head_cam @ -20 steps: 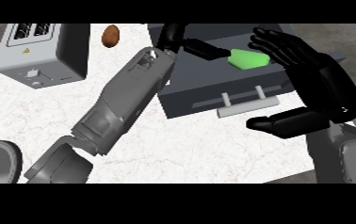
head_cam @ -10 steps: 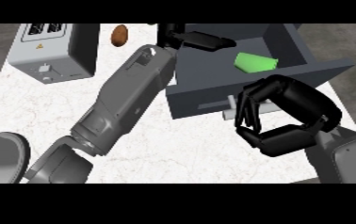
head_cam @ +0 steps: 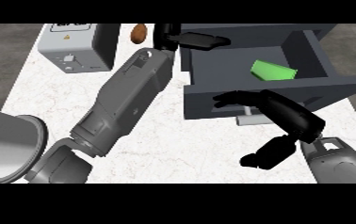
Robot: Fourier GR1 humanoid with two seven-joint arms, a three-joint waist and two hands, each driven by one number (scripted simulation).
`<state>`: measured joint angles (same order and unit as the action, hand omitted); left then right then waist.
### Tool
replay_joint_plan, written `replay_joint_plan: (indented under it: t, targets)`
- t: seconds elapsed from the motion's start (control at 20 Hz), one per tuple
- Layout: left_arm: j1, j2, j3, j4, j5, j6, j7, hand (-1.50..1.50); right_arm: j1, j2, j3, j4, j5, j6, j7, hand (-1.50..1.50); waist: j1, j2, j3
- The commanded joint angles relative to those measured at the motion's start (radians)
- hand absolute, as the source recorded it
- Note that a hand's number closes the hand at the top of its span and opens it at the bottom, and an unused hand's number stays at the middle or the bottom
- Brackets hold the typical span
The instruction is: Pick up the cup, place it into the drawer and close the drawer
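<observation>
Nearest to me, at the lower right, my right hand [head_cam: 288, 119] comes in on its grey forearm. Its fingers [head_cam: 240, 97] reach out straight and lie against the front panel of the drawer [head_cam: 208, 79], just above the pale bar handle [head_cam: 252, 120]; the thumb hangs below and apart, curled round nothing. At the near left edge sits a grey metal bowl-like thing [head_cam: 17, 148], only part of it in view. From the lower left my left forearm runs diagonally up across the white marbled counter [head_cam: 160, 143] toward the far middle.

Farther out, the drawer stands open, a dark grey box on the right side of the counter. Inside it lies the green cup [head_cam: 273, 70], on its side by the look of it, toward the right of the drawer floor and close to the front wall. No hand touches it.

At the far end of my left forearm, the left hand [head_cam: 198, 40] hovers beside the drawer's far left corner, one digit stretched out above the drawer and gripping nothing. Just left of that hand a small brown object [head_cam: 139, 33] lies on the counter; what it is, I cannot say. At the far left stands a grey toaster-like box [head_cam: 73, 46].
</observation>
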<state>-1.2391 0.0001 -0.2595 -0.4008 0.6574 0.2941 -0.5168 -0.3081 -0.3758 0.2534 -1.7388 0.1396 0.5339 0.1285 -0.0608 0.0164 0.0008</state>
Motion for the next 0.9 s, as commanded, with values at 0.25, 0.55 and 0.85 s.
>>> replay_joint_plan:
  t: [0.25, 0.55, 0.85]
  targets:
    - [0.111, 0.002, 0.012, -0.080, 0.019, -0.046, -0.064, -1.50, -0.073, 0.053, 0.117, 0.453, 0.312, -0.138, -0.189, -1.50, 0.099, -0.007, 0.000]
    - [0.207, 0.071, 0.026, -0.140, 0.028, -0.115, -0.067, -1.50, -0.228, 0.109, 0.089, 0.851, 0.407, -0.257, -0.334, 1.50, 0.128, 0.000, 0.001]
    - [0.301, 0.119, -0.002, -0.255, 0.025, -0.152, -0.016, -1.50, -0.384, 0.071, -0.051, 1.075, 0.362, -0.324, -0.504, 1.50, 0.170, -0.004, 0.003]
